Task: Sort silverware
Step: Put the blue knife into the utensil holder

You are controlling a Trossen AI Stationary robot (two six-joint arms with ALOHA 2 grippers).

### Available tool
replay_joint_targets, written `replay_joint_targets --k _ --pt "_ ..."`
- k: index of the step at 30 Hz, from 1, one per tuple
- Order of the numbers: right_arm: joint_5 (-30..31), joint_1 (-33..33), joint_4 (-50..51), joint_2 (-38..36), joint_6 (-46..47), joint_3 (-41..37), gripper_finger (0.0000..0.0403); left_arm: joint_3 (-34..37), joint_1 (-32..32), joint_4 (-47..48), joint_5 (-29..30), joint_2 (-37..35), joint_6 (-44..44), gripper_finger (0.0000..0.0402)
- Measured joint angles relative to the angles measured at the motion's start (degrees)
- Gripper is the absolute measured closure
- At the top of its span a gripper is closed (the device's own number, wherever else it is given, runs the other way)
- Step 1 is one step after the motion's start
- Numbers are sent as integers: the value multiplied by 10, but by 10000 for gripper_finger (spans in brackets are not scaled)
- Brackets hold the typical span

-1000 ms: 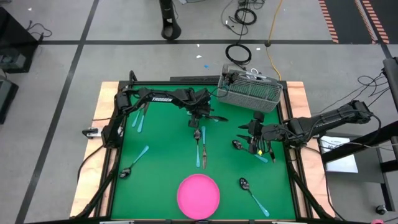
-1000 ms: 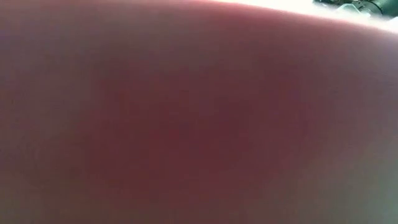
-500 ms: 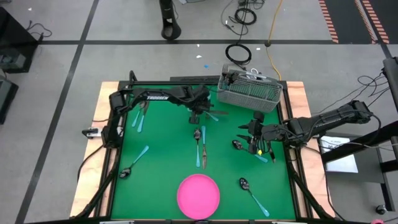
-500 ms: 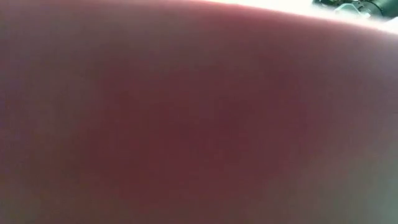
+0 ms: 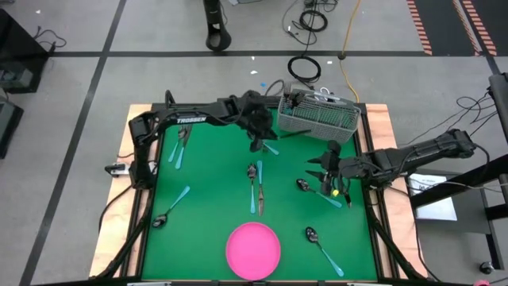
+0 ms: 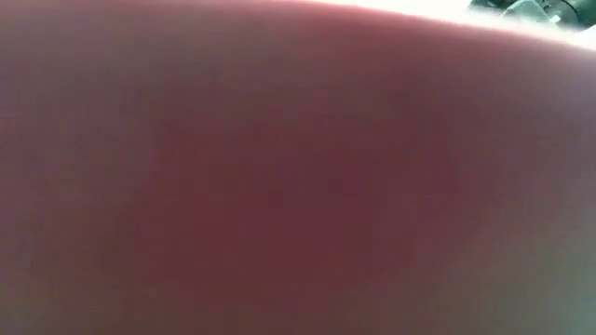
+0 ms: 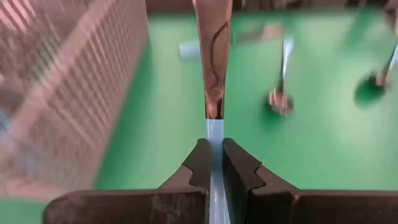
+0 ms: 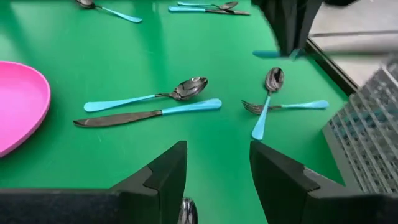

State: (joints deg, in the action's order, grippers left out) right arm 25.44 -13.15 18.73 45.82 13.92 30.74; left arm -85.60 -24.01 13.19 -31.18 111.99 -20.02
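My left gripper (image 5: 258, 140) hangs over the far middle of the green table, beside the grey wire basket (image 5: 317, 119), shut on a knife (image 7: 211, 62) with a dark blade and a light-blue handle. My right gripper (image 5: 317, 179) stands open above a spoon (image 5: 302, 184) at the right side. More silverware lies flat on the mat. A spoon (image 8: 149, 96) and a knife (image 8: 146, 116) lie side by side at the middle. A spoon crosses a fork (image 8: 267, 102) near the basket. Others lie at the far left (image 5: 178, 149), near left (image 5: 171, 208) and near right (image 5: 321, 246). My left gripper (image 7: 212, 146) pinches the knife's light-blue handle (image 7: 214, 132) between its two fingers, close to where the blade begins. The blade runs straight forward from the fingertips, along the fingers, slanting down toward the table's right side. The knife hangs clear of the mat.
The round pink plate (image 5: 254, 250) sits at the near middle. The wire basket (image 7: 68, 93) stands close beside the held knife. A pink blur fills the low view. Bare green mat lies between the middle pair and the left utensils.
My left gripper has risen from the mat and drawn toward the far edge and the basket, tipping from steeply down to a shallower slant. The knife has come up with it, lifted clear of the table.
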Motion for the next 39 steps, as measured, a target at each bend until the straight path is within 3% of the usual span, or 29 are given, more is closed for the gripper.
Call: replay_joint_targets --k 6,10,19,26,34,39 --pt "6 -1 57 -71 32 0 238 13 -5 -211 -56 6 92 386" --pt "6 -1 77 -99 42 0 238 14 -4 -353 -53 5 177 386" --pt "30 -1 90 -104 45 0 238 11 17 -586 135 54 229 386" --pt "30 -1 90 -104 51 0 238 -44 30 -668 247 154 242 386" --pt "30 -1 90 -104 52 0 238 -170 39 -664 315 262 238 386" --pt "28 -1 97 -104 52 0 238 -185 38 -635 355 279 242 386"
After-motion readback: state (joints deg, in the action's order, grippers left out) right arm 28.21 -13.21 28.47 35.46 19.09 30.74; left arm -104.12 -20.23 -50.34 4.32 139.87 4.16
